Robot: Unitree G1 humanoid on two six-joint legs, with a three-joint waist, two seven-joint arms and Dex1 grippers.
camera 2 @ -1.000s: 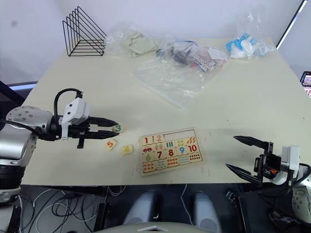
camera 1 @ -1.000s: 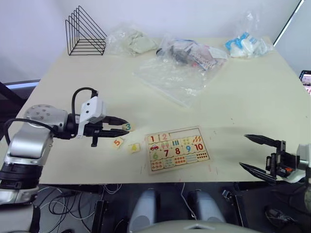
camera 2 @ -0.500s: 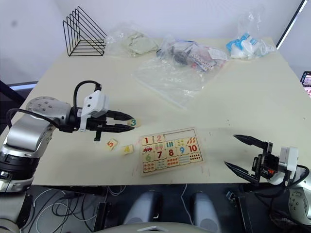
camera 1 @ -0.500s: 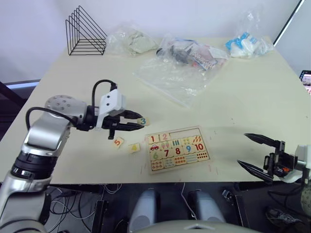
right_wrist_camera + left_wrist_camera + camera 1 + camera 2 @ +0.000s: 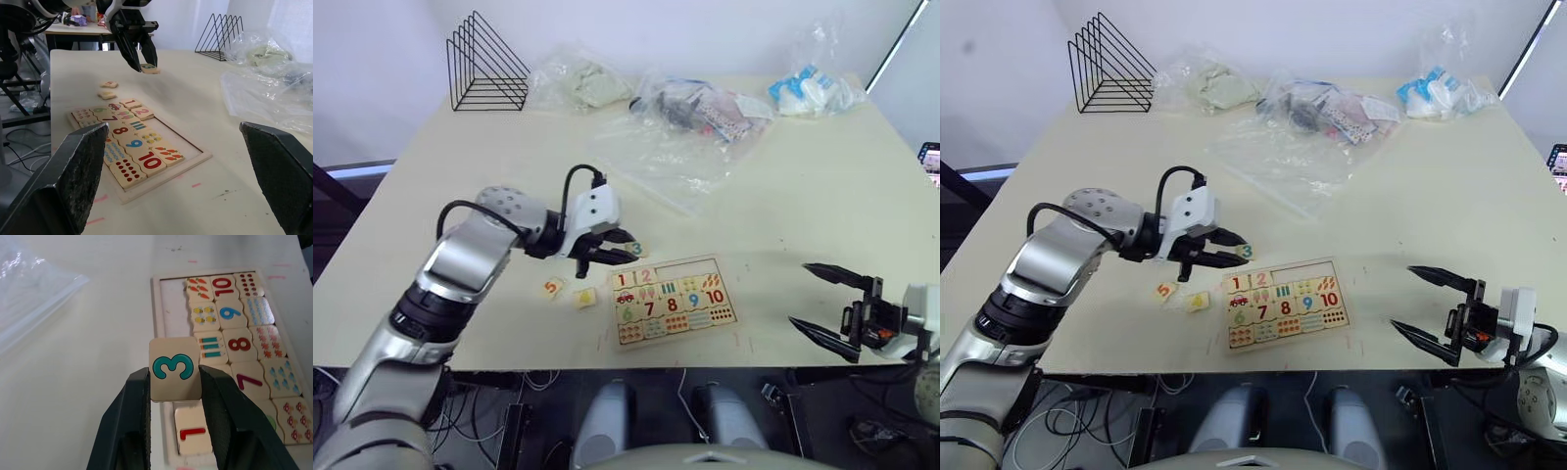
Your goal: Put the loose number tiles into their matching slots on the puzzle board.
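— Tile 3 (image 5: 175, 368)?
— Pinched flat in left pincer (image 5: 174, 396), digit face up, above tabletop (image 5: 460, 196) just beside puzzle board (image 5: 672, 301), near its corner by tile 1 (image 5: 192, 433).
— Board's long axis?
— Slightly skewed to tabletop's front edge.
— Right pincer (image 5: 826, 301)?
— Spread wide, holding nothing, well apart from board.

Wire rack (image 5: 487, 62), plastic bags (image 5: 690, 122), contents unclear, on table (image 5: 842, 186).
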